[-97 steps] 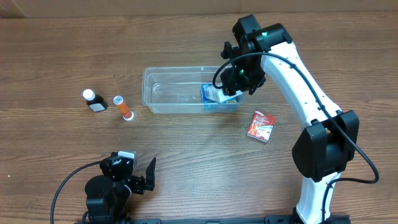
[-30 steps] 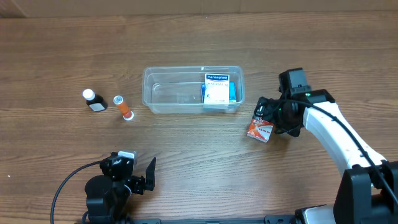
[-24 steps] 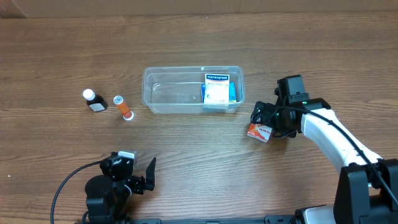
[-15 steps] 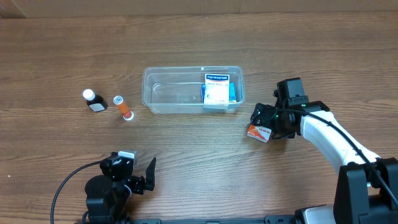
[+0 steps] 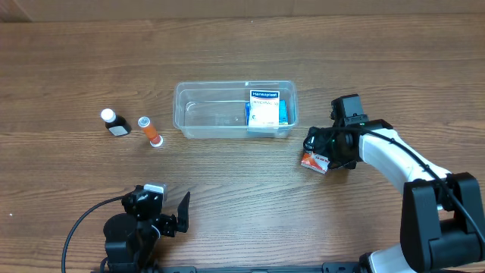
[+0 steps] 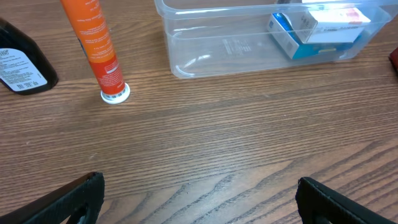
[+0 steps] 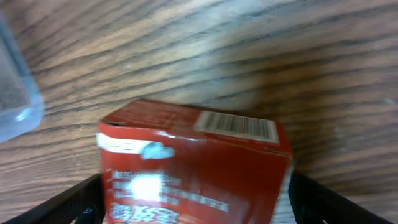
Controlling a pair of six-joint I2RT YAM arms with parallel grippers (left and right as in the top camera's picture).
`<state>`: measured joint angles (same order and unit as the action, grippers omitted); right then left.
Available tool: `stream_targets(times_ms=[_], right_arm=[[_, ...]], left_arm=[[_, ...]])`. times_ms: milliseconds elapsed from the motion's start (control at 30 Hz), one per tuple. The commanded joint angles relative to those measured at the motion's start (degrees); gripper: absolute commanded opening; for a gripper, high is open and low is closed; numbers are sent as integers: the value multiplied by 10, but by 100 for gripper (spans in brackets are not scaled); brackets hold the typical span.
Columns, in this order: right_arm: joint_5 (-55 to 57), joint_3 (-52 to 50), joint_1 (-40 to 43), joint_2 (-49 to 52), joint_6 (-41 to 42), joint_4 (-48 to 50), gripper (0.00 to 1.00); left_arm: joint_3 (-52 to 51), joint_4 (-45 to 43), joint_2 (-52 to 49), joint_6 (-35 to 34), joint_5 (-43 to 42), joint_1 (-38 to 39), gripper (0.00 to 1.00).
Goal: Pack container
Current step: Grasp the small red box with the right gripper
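The clear container lies at the table's middle, with a blue and white box in its right end; the left wrist view shows its near wall and that box. To its right, a red box rests on the wood. My right gripper is down over it, a finger on either side. In the right wrist view the red box fills the gap of the gripper. My left gripper stands open near the front edge, nothing between its fingers.
An orange tube and a black bottle with a white cap lie left of the container, also seen as tube and bottle. A corner of the container shows left of the red box.
The right arm left the container, came down over the red box, and its jaws have widened around the box. The left arm has not moved.
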<state>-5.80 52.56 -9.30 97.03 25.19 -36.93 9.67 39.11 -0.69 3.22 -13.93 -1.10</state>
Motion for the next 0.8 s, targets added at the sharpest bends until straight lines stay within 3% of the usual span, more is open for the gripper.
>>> stream_targets(times_ms=[0,133,333,767], right_arm=[[42,-15,3,29,52,-31,91],[42,-15,3,29,79,-59,87],[43,-1,3,28,78,-60,73],[57,239,2,-50,66,-272,72]], left_arm=[[-2,-2,4,7,0,4,100],[-2,-2,4,6,0,4,100],[-2,-2,4,6,0,4,100],[-2,-2,4,6,0,4,100]])
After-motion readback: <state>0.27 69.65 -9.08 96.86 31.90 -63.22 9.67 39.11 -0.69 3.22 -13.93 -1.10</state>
